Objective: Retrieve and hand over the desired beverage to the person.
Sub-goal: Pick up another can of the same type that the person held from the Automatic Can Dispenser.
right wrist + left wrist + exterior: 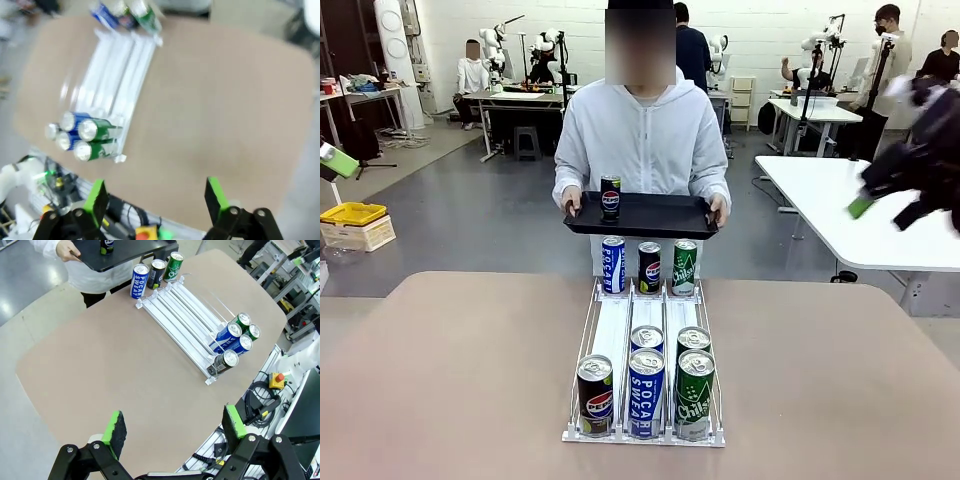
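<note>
The person stands at the far side of the table holding a black tray with one Pepsi can upright on it. A white three-lane rack lies on the table. At its far end stand a Pocari Sweat can, a Pepsi can and a green Chilsung can. Its near end holds several more cans. My left gripper hangs open high above the table's left side. My right gripper is open too, high at the right, and shows blurred in the front view.
The brown table has wide bare areas left and right of the rack. A white table stands behind at the right. A yellow tray on a box sits on the floor at far left. Other people and workbenches are far back.
</note>
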Controlling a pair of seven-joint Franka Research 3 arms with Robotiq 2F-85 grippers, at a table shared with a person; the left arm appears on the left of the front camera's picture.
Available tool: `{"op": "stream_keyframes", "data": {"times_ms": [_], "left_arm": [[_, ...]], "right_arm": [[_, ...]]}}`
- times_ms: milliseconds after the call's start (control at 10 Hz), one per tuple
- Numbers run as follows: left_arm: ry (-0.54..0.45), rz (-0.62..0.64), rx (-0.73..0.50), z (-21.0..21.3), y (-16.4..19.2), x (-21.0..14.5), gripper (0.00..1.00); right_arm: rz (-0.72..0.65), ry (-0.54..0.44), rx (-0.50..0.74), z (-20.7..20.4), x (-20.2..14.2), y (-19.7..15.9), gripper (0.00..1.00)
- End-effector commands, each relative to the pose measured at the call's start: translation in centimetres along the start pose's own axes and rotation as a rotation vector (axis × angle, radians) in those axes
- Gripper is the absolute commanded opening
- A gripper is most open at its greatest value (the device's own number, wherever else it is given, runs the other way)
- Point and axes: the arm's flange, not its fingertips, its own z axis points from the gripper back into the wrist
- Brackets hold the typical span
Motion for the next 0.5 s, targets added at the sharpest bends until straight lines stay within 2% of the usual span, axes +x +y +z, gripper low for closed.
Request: {"op": "stream_keyframes", "data": {"times_ms": [0,200,400], "left_arm": [[-0.013,-0.008,-0.006,0.0,0.1,0.1,1.0],[-0.013,-0.008,-0.006,0.0,0.1,0.1,1.0],[-0.013,-0.008,-0.006,0.0,0.1,0.1,1.0]], "right_arm": [[-0.154,0.078,-0.074,-3.7,1.2,3.7,1.0],[-0.275,0.137,-0.127,-7.2,1.8,6.6,1.0],[-0.309,0.158,-0.132,-9.4,2.5,8.6,1.0]]}}
